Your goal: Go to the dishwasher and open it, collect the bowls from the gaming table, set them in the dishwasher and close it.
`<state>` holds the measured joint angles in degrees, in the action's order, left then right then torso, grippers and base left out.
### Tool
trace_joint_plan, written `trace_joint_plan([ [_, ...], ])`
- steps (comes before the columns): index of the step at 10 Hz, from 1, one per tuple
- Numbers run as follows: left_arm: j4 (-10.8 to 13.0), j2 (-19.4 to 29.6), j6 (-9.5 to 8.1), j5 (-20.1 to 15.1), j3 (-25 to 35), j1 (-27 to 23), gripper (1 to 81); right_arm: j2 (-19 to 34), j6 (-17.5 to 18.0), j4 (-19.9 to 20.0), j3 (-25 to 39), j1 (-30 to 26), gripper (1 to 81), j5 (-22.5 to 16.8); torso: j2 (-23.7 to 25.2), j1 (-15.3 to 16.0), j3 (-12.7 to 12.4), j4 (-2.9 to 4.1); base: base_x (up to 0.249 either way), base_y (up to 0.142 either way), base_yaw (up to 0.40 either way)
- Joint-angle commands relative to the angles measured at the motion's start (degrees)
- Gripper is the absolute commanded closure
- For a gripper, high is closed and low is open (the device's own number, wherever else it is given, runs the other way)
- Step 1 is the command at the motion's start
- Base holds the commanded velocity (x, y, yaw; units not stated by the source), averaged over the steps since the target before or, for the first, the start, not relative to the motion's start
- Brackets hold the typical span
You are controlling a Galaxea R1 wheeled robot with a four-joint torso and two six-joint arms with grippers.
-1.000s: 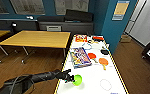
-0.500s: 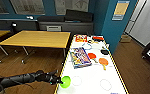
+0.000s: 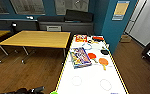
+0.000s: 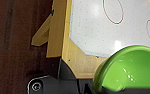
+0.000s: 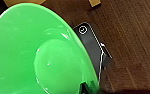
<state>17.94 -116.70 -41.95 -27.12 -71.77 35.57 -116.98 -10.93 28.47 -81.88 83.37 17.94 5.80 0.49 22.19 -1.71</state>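
Note:
The gaming table (image 3: 91, 77) is a long white-topped table with a yellow rim, running away from me at centre right. At its near left corner a bright green bowl (image 3: 54, 92) peeks in at the picture's lower edge, with my left gripper (image 3: 48, 91) shut on it. In the left wrist view this bowl (image 4: 131, 70) hangs over the table's wooden corner (image 4: 73, 60). In the right wrist view a second green bowl (image 5: 36, 55) looms large over the wood floor, with my right gripper (image 5: 89, 87) shut on its rim. The dishwasher is out of view.
On the white top lie a colourful game box (image 3: 79, 57), two orange paddles (image 3: 103, 61) and a red box (image 3: 81, 38). A yellow wooden table (image 3: 38, 38) stands to the left, and a dark sofa (image 3: 66, 23) behind it. A blue pillar (image 3: 108, 27) flanks the right side.
My left arm has drawn back toward me with the green bowl, from over the white top to the table's near left corner.

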Motion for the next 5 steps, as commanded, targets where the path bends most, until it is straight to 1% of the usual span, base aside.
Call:
trace_joint_plan([
  [1,10.6,9.5,0.73,10.8,4.2,8.9,81.1,3.0,0.0,-1.5,0.5,-0.6,81.1,-4.1,0.0,0.0,0.0,0.0,0.0,0.0,0.0],
  [2,12.6,9.2,0.73,13.1,2.1,13.0,81.1,2.3,-0.4,-1.6,-0.3,-0.3,81.1,-4.8,0.0,0.0,0.0,0.0,0.0,0.0,0.0],
  [3,13.4,8.6,0.73,15.0,0.3,16.4,81.1,1.4,-0.5,-1.7,-1.1,-0.3,81.1,-5.5,0.0,0.0,0.0,0.0,0.0,0.0,0.0],
  [4,14.0,7.5,0.73,17.6,-2.1,19.0,81.1,0.6,-0.6,-1.8,-1.9,-0.3,81.1,-5.9,0.0,0.0,0.0,0.0,0.0,0.0,0.0],
  [5,14.6,6.3,0.73,18.9,-4.2,21.4,81.1,0.1,-0.7,-1.8,-2.5,0.1,81.1,-5.9,0.0,0.0,-2.6,0.0,0.0,0.0,0.0],
])
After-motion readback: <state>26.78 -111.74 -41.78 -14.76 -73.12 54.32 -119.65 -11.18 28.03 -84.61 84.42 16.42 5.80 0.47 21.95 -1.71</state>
